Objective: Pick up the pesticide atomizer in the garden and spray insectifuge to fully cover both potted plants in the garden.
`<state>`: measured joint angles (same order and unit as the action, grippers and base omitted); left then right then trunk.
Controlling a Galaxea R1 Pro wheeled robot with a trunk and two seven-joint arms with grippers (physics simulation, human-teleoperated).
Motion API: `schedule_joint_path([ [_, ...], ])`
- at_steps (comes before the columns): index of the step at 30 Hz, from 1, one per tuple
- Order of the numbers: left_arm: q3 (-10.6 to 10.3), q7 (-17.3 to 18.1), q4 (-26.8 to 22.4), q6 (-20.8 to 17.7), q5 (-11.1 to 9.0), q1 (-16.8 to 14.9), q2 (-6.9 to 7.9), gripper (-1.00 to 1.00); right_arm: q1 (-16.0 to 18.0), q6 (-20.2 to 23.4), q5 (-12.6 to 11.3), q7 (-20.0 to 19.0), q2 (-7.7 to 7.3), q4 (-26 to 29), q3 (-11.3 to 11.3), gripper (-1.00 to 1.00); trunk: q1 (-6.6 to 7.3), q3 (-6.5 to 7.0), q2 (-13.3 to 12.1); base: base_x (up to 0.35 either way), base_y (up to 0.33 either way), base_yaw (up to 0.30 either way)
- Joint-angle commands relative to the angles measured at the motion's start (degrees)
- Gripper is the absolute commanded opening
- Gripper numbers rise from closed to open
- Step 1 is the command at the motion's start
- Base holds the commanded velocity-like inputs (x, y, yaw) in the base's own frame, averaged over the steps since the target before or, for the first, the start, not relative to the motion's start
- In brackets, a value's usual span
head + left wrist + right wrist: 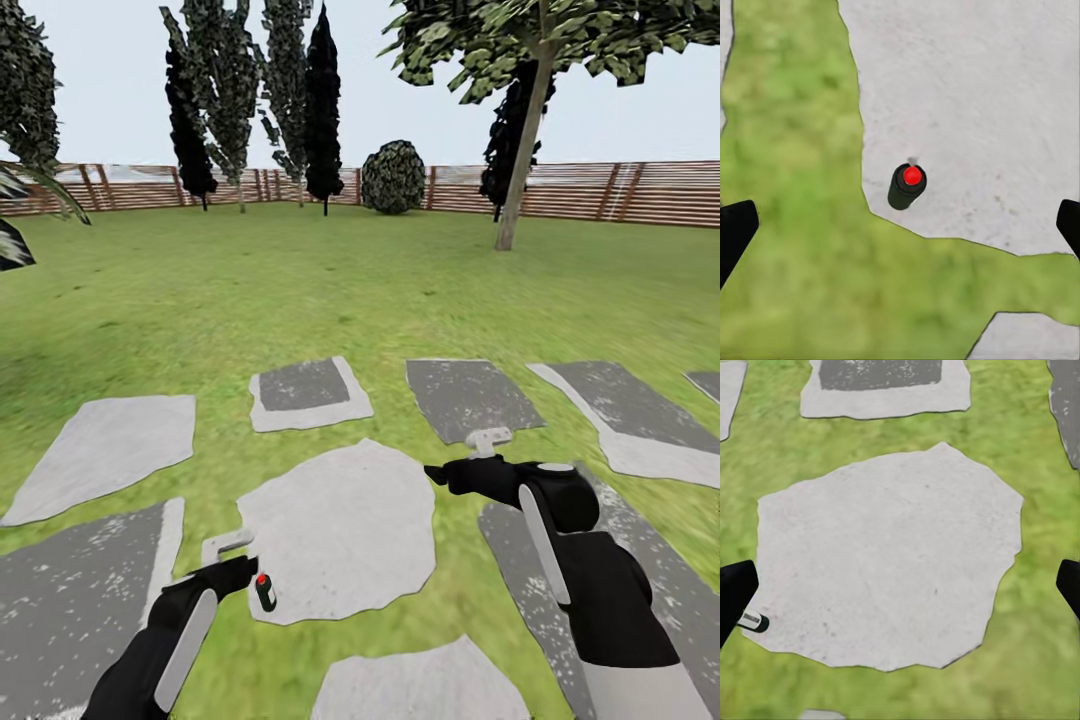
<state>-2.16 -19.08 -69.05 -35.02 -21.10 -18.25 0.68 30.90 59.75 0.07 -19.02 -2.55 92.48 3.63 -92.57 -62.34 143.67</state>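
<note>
1. The pesticide atomizer [907, 185] stands upright on the pale stone slab [975, 97], below and between the left gripper [900, 225] fingers, which are spread wide apart.
2. I'd lower straight, centring first, then close on its body.
3. The right gripper [900, 589] hangs open too, idle.

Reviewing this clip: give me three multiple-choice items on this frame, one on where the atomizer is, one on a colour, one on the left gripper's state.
1. Where does the pesticide atomizer stand?
A. On the pale stone slab, near its edge
B. In the grass by the fence
C. In the right gripper

2. What colour is the atomizer's top?
A. Blue
B. Red
C. Yellow

3. What is the left gripper doing?
A. Shut on the atomizer
B. Shut on nothing
C. Open, with the atomizer untouched below it

Answers:
1 A: the head view shows it upright on the slab close to the grass border.
2 B: the left wrist view looks down on a red cap.
3 C: the left wrist view shows the fingers spread wide at either side, apart from the bottle.
</note>
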Motion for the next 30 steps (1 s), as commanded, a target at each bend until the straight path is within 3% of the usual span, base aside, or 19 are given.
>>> schedule_joint_path([
  [1, -0.1, -0.5, 0.2, -0.1, -0.6, -0.1, 0.18, 1.00, 0.0, 0.2, 0.0, -0.1, -0.03, 0.1, 0.1, 1.00, -0.01, -0.28, 0.0, 0.000, 0.000, 0.000],
  [5, 0.1, -0.2, 3.3, 0.8, -0.9, -0.7, 1.40, 1.00, 0.0, 0.2, 0.0, -0.1, 0.03, 0.1, 0.1, 1.00, -0.11, -1.17, 0.1, 0.000, 0.000, 0.000],
  [10, -0.2, 1.0, 7.5, 3.2, -0.9, -2.3, 1.88, 1.00, 0.0, 0.2, 0.0, -0.1, 0.07, 0.1, 0.1, 1.00, -0.24, -2.28, 0.2, 0.000, 0.000, 0.000],
  [12, -0.8, 1.3, 9.6, 3.7, -0.8, -3.2, 1.73, 1.00, 0.0, 0.2, 0.0, -0.1, 0.08, 0.1, 0.1, 1.00, -0.29, -2.72, 0.2, 0.000, 0.000, 0.000],
  [14, -2.7, 1.6, 12.8, 5.3, -0.6, -4.5, 1.54, 1.00, 0.0, 0.2, 0.0, -0.1, 0.08, 0.1, 0.1, 1.00, -0.35, -3.16, 0.2, 0.000, 0.000, 0.000],
  [16, -4.1, 1.7, 14.7, 7.4, -0.6, -5.0, 1.50, 1.00, 0.0, 0.2, 0.0, -0.1, 0.10, 0.1, 0.2, 1.00, -0.40, -3.61, 0.2, 0.000, 0.000, 0.000],
  [17, -5.4, 1.8, 17.7, 10.8, -0.5, -5.6, 1.45, 1.00, 0.0, 0.2, 0.0, -0.1, 0.15, 0.1, 0.2, 1.00, -0.42, -3.83, 0.3, 0.000, 0.000, 0.000],
  [20, -6.4, 1.9, 20.6, 14.9, -0.4, -6.0, 1.39, 1.00, 0.0, 0.2, 0.0, -0.1, 0.22, 0.1, 0.4, 1.00, -0.50, -4.49, 0.3, 0.000, 0.000, 0.000],
  [21, -6.8, 2.0, 23.2, 18.8, -0.5, -6.2, 1.30, 1.00, 0.0, 0.2, 0.0, -0.1, 0.23, 0.1, 1.0, 1.00, -0.53, -4.71, 0.3, 0.000, 0.000, 0.000],
  [25, -7.0, 2.0, 27.9, 22.1, -0.3, -7.1, 0.83, 1.00, -0.1, 0.2, 0.0, -0.1, 0.18, 0.1, 1.3, 1.00, -0.63, -5.60, 0.4, 0.000, 0.000, 0.000],
  [30, -7.1, 2.0, 29.9, 24.4, -0.3, -7.3, 0.57, 1.00, -0.1, 0.2, 0.0, -0.1, 0.19, 0.1, 1.4, 1.00, -0.76, -6.71, 0.4, 0.000, 0.000, 0.000],
])
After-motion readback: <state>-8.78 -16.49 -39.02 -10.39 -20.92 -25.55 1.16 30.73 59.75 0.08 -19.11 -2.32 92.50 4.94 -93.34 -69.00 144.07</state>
